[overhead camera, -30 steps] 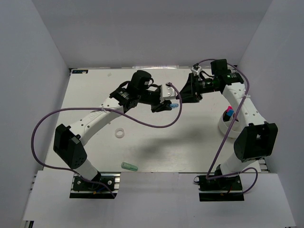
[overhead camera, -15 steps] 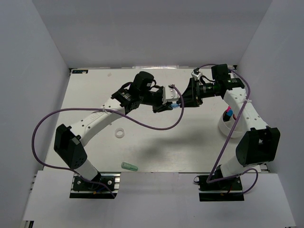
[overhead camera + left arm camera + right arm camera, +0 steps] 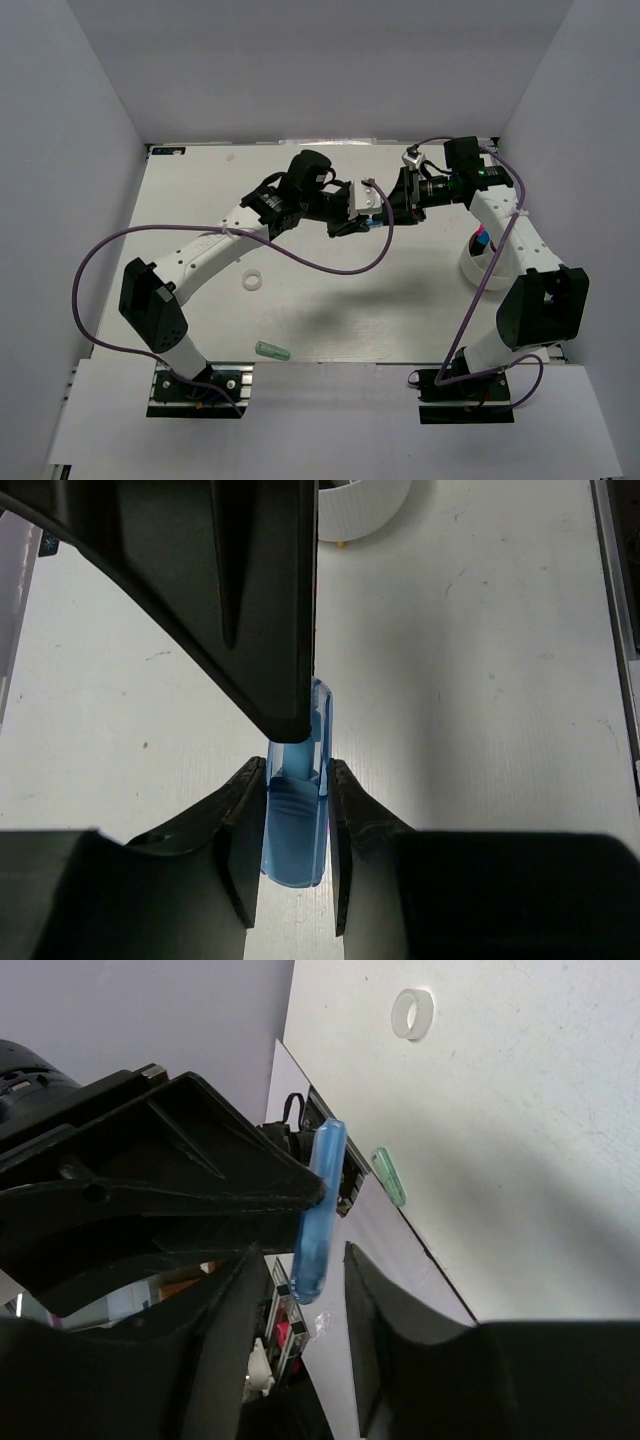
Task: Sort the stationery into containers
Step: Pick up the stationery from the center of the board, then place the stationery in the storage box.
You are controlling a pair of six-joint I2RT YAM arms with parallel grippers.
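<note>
Handing marker (image 3: pixel 295 855) across, mid-air over table (image 3: pixel 330 300). Clamped in left pincer (image 3: pixel 296 780); straddled by right pincer (image 3: pixel 302 1255), jaws apart, no pinch seen. Next: clench right, release left, carry to cup (image 3: pixel 472 270) well to the right of right pincer.

Translucent glossy plastic blue marker (image 3: pixel 295 830), matt table (image 3: pixel 480 680)

You have open counter (image 3: pixel 400 310) across the lower middle. The white ring (image 3: pixel 253 282) and green marker (image 3: pixel 271 351) sit lower left; the cup (image 3: pixel 469 269) blocks the right.
</note>
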